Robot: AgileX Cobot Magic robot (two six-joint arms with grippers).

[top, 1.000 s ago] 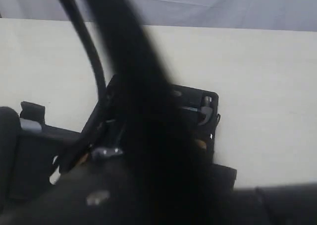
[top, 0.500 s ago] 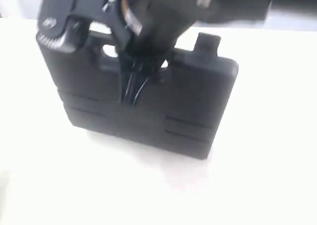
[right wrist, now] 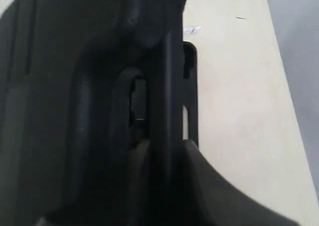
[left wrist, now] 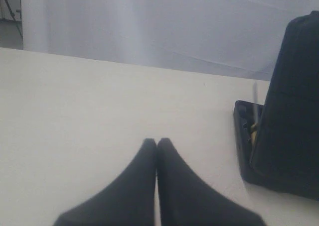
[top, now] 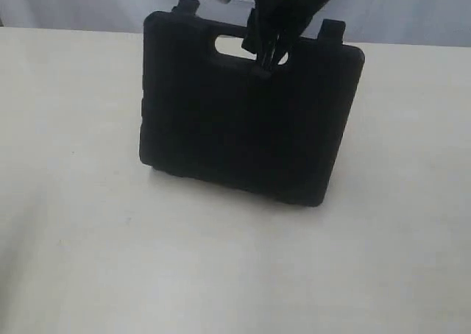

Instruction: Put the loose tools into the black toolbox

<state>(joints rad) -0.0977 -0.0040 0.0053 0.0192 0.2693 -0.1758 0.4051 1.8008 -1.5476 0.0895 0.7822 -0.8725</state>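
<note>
**Right gripper pinches the raised toolbox half; left gripper is closed on nothing**

From the outside camera, the big flat black plastic toolbox (top: pixel 243 128) sits on the pale table (top: pixel 110 260), toward the far side. One half stands up, so we see its plain outside and the slot handle at its top. The right gripper (top: pixel 266 53) reaches down from above and meets the box right at that slot handle.

In the left wrist camera, the left gripper (left wrist: pixel 157 145) has its two black fingers pressed together, with nothing between them. The pale table (left wrist: pixel 75 111) lies under it. The toolbox (left wrist: pixel 294 111) is well apart from this gripper. One half lies flat on the table and the other half stands up over it. A small yellow bit (left wrist: pixel 253 130) peeks out of the flat half. It is too small to tell what it is.

In the right wrist camera, the right gripper (right wrist: pixel 164 149) has one finger on each side of the thin black edge of the toolbox (right wrist: pixel 75 86). It is pinching that edge, just beside the slot.
</note>
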